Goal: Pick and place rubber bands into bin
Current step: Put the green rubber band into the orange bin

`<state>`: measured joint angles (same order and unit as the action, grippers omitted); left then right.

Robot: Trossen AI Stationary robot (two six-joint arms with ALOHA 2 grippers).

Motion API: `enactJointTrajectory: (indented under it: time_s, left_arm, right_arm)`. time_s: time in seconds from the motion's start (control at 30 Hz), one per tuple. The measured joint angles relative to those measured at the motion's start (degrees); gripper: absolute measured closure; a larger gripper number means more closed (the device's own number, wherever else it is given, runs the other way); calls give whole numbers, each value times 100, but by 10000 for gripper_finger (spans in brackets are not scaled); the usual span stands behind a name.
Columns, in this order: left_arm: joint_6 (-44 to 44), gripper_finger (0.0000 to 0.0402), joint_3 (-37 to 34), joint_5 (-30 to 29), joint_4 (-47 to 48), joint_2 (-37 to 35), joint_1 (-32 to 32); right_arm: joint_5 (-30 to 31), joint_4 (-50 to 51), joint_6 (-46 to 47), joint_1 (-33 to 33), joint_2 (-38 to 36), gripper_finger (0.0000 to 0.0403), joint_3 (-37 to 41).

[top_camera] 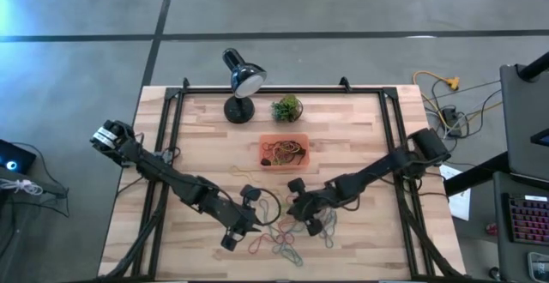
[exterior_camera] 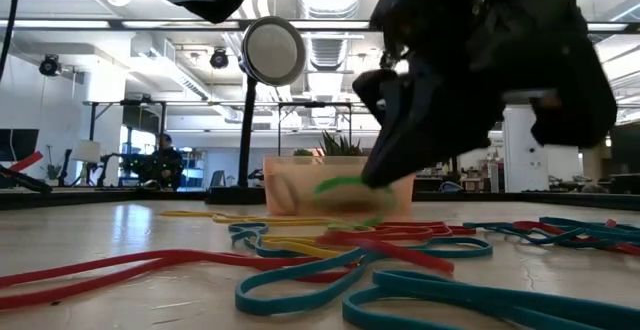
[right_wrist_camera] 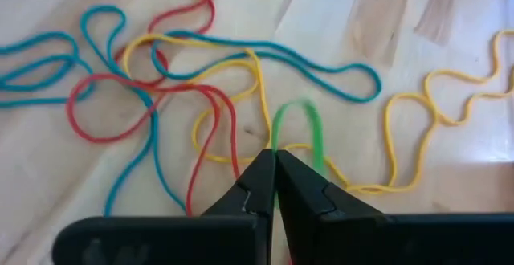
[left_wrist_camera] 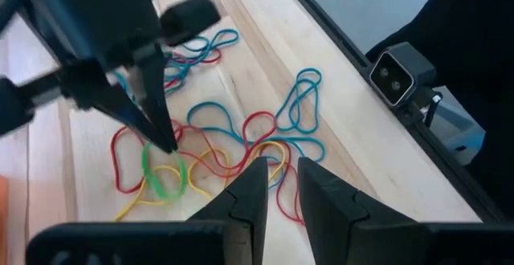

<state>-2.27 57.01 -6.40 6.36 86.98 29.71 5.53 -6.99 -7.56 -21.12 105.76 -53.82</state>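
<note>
Pinching green rubber band [right_wrist_camera: 299,132] in closed right hand [right_wrist_camera: 275,162] at counter [top_camera: 360,141] 6 o'clock; left hand [left_wrist_camera: 277,181] slightly parted, empty.

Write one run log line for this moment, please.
right hand: shut on green band | left hand: waiting beside pile | bin: some bands inside

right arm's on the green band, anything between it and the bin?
Nothing visible. The right gripper has its jaws shut on the green rubber band in the loose pile. Bare table lies between it and the bin; the plant and lamp stand beyond it.
</note>
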Motion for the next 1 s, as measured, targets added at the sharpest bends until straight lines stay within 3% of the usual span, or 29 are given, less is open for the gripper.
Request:
enactJointTrajectory:
  time_s: [0.27, 0.6, 1.0]
  left_arm:
    - [-41, 347, -128, -62, -33, 0, -2]
    - [-41, 347, -306, -624, -139, 0, -13]
    - [-41, 347, -308, -627, -141, 0, -13]
  right_arm:
    - [410, 84, -178, 0, -607, 394, 4]
    - [2619, 82, -1087, 293, -1553, 394, -15]
    - [2480, 81, -433, 1577, -1628, 394, -7]
